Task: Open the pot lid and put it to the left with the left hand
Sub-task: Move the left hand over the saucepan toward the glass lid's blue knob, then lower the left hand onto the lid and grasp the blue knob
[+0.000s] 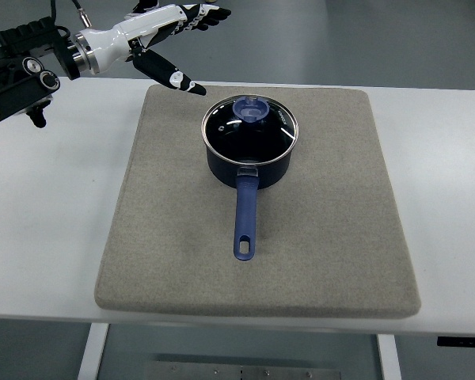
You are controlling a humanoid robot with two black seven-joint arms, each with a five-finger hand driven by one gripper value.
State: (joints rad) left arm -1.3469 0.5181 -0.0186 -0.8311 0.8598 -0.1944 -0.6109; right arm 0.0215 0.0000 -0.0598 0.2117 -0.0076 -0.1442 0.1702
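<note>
Lidded pot (249, 150) mid-mat (182, 269); left robot hand (170, 39) spread wide, empty, past far edge.

You have one camera only, looking steeply down from the robot's side at the white table (47, 229) and grey mat (324, 237), which fill most of the frame. Floor shows along the top edge, table legs along the bottom. It sits fairly close.
</note>
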